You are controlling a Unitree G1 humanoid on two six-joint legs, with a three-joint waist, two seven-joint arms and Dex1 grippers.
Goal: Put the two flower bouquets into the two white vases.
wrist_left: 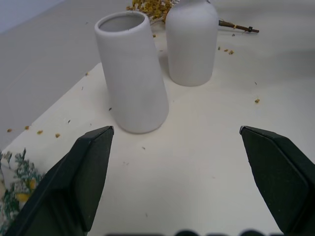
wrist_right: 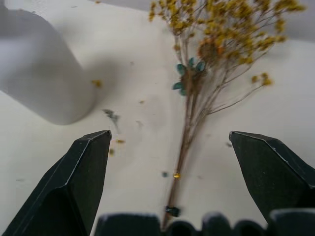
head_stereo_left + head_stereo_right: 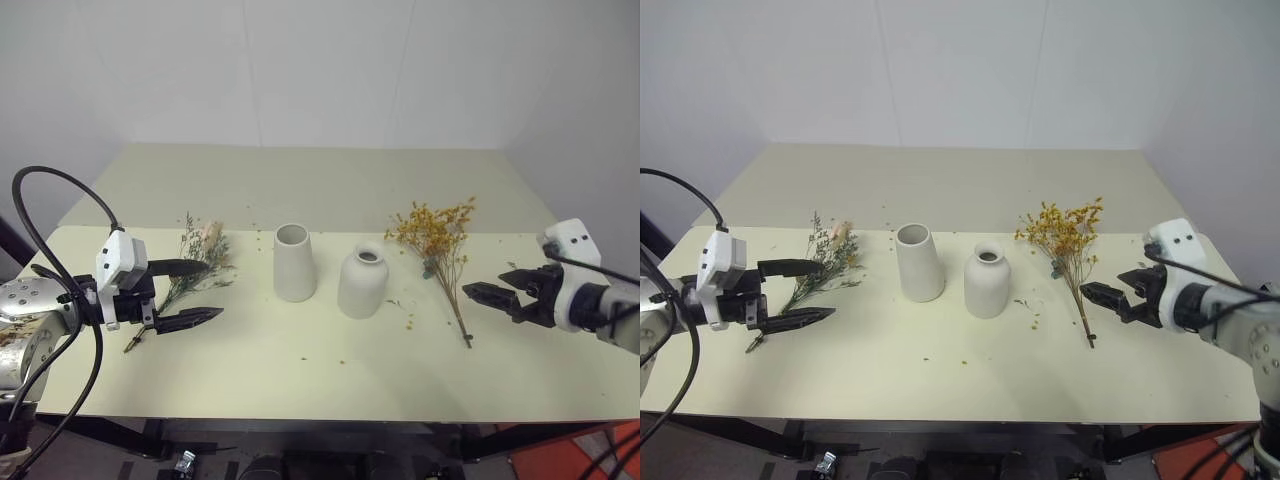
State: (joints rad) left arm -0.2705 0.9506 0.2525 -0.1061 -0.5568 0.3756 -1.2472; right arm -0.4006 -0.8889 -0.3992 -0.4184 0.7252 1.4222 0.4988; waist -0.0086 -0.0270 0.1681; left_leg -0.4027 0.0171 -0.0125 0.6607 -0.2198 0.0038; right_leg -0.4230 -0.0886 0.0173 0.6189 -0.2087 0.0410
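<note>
A: Black-fingered and spread wide, the right gripper held nothing. It hung just beside the stem end of the yellow-orange bouquet, on the table's right side. How did that bunch lie relative to it?

B: Its thin brown stems ran from the near end, close to the fingertips, away toward the far edge, with the blossoms fanned at the far end. In the right wrist view the stems rose almost straight between the two fingers, so the long axis ran roughly along the gripper's pointing direction rather than across the gap. In my judgement, a grasp would have called for no turn of the wrist for the fingers to close across the stems.

A: And the left gripper?

B: Equally wide apart and empty. The grey-green bouquet lay flat on the cream table, with its stem end near and its peach plume far. In the head views its stems passed by the fingers; contact could not be confirmed.

A: Which arm served which bunch?

B: Each arm was nearer its own side's bunch. Beyond the grippers, mid-table, the tapered white vase and the narrow-necked white vase stood upright, just apart, both apparently empty. The left wrist view looked straight at them.
</note>
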